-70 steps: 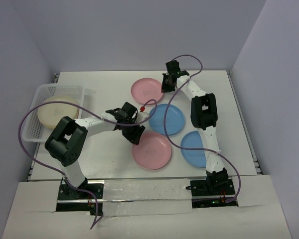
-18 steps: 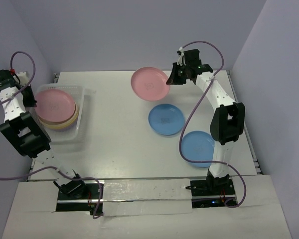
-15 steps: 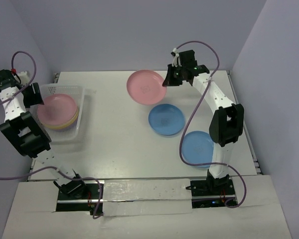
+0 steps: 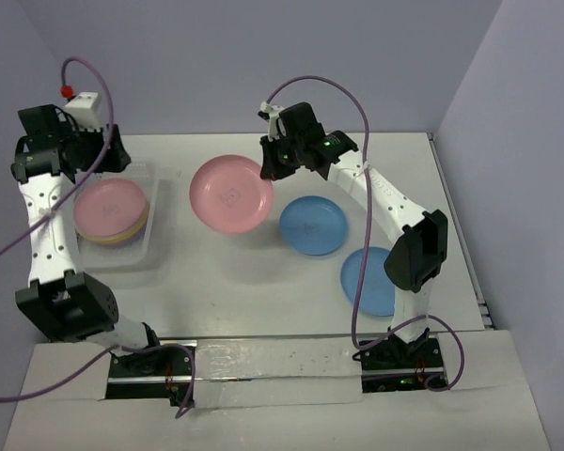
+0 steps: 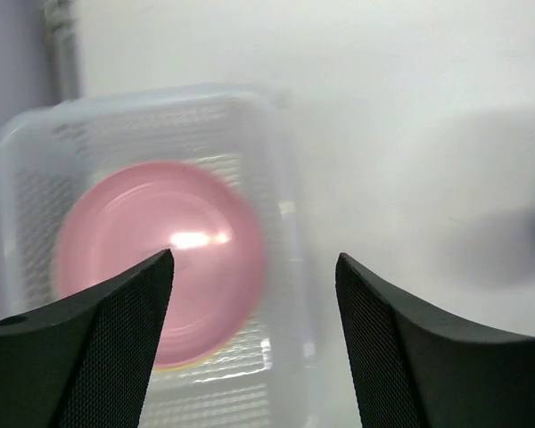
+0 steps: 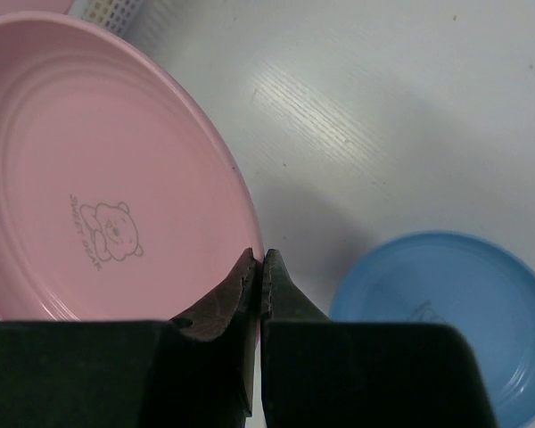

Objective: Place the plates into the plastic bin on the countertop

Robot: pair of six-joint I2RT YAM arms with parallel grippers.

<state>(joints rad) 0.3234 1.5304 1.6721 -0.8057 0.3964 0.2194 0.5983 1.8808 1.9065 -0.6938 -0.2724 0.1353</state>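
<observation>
Top external: bin [image 4: 122,256] holds stacked plates [image 4: 111,209], pink uppermost; left fingers [image 5: 116,348] apart, right fingers [image 6: 223,312] pinch pink plate [image 4: 230,194].

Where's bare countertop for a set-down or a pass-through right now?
Free: the wide near strip of countertop between the plastic bin and the near blue plate; also the far right corner. Crowded: centre-right, where the right end effector holds a pink plate beside the middle blue plate.
</observation>
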